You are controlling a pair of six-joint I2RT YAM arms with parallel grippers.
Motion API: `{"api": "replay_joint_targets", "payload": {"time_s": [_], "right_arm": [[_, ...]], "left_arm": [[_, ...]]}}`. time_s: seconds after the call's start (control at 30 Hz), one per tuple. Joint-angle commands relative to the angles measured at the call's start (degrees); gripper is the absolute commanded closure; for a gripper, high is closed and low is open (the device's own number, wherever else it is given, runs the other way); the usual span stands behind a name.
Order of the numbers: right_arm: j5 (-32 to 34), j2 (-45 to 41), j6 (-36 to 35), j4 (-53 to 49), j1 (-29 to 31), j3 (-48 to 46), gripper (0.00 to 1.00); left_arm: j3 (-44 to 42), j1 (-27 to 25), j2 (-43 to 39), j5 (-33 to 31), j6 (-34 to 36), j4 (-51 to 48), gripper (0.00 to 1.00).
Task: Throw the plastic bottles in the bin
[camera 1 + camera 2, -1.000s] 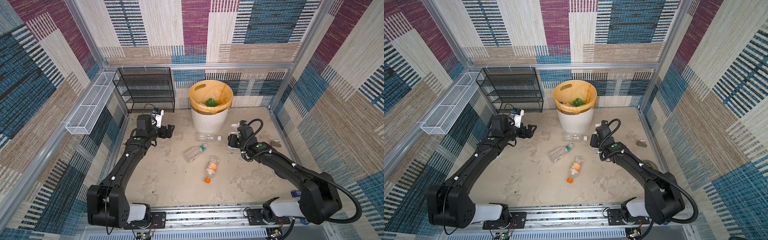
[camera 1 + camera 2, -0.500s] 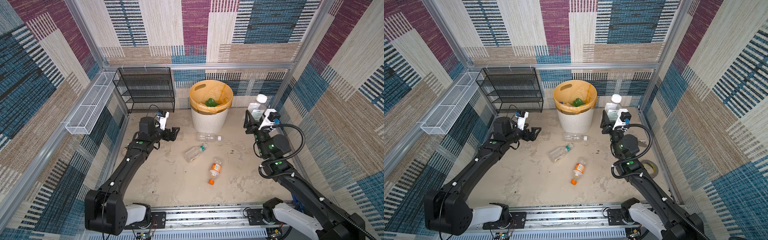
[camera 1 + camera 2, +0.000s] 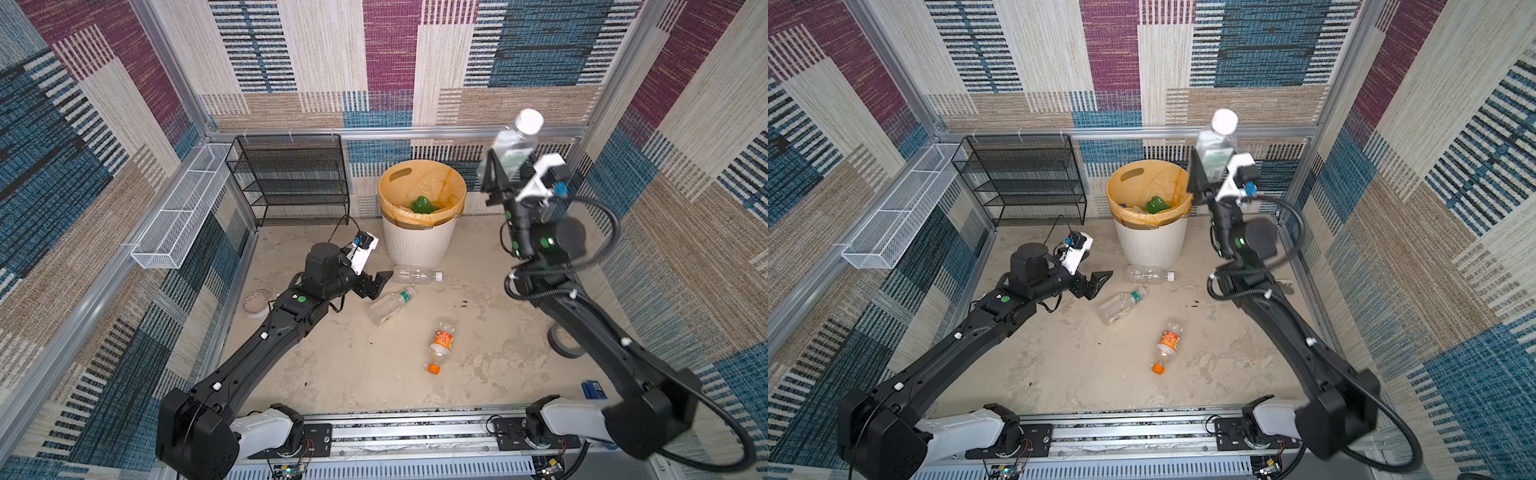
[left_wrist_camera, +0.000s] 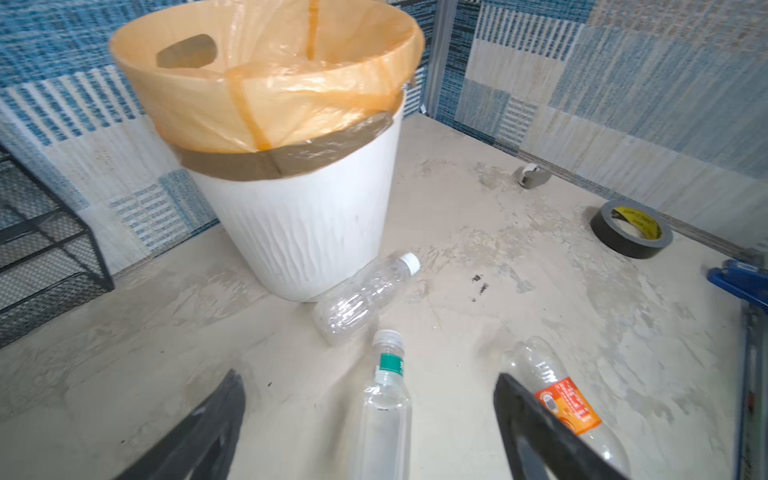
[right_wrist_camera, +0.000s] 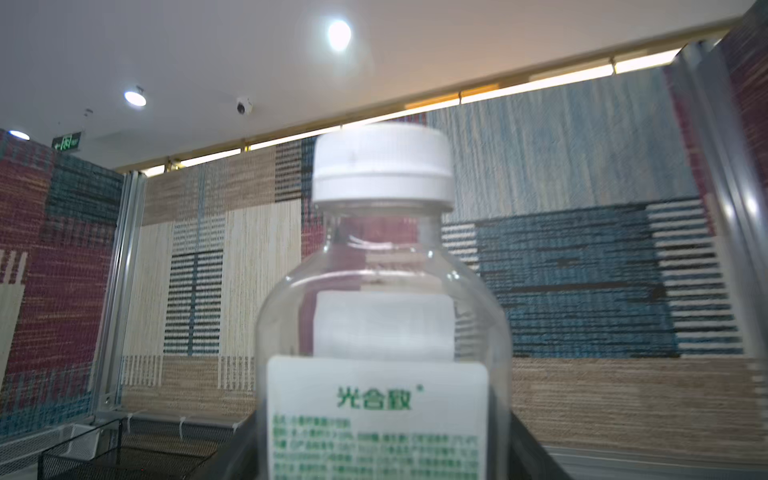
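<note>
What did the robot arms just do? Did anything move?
The right gripper lifted the white-capped bottle from floor level to high beside the bin. The left gripper, open, slid toward the green-banded bottle. The bin and the clear bottle at its base stayed put.

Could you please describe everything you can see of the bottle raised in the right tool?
The clear bottle is transparent plastic, seemingly empty and uncrushed, with a wide white screw cap and a white label printed in green. It stands roughly upright, cap uppermost, raised high, right of the bin in both top views. Only the right tool touches it, gripping its lower body.
</note>
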Motion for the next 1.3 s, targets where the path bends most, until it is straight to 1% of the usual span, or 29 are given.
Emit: {"api": "replay_joint_targets", "payload": {"time_s": [0.0, 0.03, 0.07, 0.1, 0.2, 0.33, 0.4, 0.5, 0.63, 0.7, 0.77, 0.87, 0.97, 1.13, 1.27], "right_arm": [[-3.52, 13.39, 5.27, -30.4, 0.13, 18.72, 0.02], [-2.99, 16.36, 5.7, -34.25, 0.04, 22.93, 0.01], [-2.21, 17.96, 5.94, -36.32, 0.04, 25.11, 0.01], [-1.86, 18.0, 6.12, -36.15, 0.0, 24.9, 0.01], [-0.68, 13.47, 8.19, -30.95, -1.82, 19.04, 0.01], [-0.53, 7.18, 10.21, -28.76, -4.99, 12.75, 0.01], [0.91, 3.45, 10.38, -27.83, -6.11, 8.83, 0.01], [2.97, -2.56, 11.66, -26.38, -8.28, 1.28, 0.01], [3.89, -10.22, 15.0, -24.9, -12.0, -8.45, 0.01], [4.02, -13.02, 16.19, -24.72, -13.67, -11.95, 0.01], [3.87, -15.24, 17.22, -24.5, -14.95, -14.82, 0.01], [3.15, -18.07, 18.71, -23.26, -16.24, -18.6, 0.01], [2.05, -20.1, 19.81, -22.52, -17.07, -21.31, 0.01], [0.15, -22.42, 20.56, -21.79, -18.19, -23.94, 0.02], [-0.43, -24.17, 21.14, -21.07, -18.85, -25.59, 0.01]], "left_arm": [[0.29, -3.36, -0.5, -2.76, -0.95, -2.6, 0.05], [0.29, -4.59, -0.32, -3.19, -1.36, -3.51, 0.05], [0.25, -6.06, -0.15, -3.58, -1.76, -4.45, 0.04], [0.13, -7.53, -0.05, -4.21, -2.29, -4.96, 0.04], [-0.66, -11.63, 1.58, -4.89, -5.44, -3.99, 0.02], [1.23, -15.9, 7.22, -3.94, -10.29, -3.0, 0.01], [4.49, -18.47, 11.04, -5.09, -11.72, -4.52, 0.01], [10.67, -21.91, 17.22, -4.96, -13.03, -8.62, 0.01], [18.25, -25.11, 25.04, -2.66, -16.23, -14.59, 0.01], [22.81, -26.4, 29.59, -0.91, -18.15, -19.54, 0.01], [29.33, -28.3, 35.14, 0.21, -18.29, -27.44, 0.01], [39.6, -31.79, 43.99, 0.05, -16.99, -38.25, 0.01], [47.42, -34.85, 50.82, -0.07, -16.63, -44.53, 0.01], [54.91, -37.97, 58.68, -1.77, -16.1, -50.82, 0.01], [59.14, -38.13, 63.6, -3.77, -16.17, -53.4, 0.01]]}}
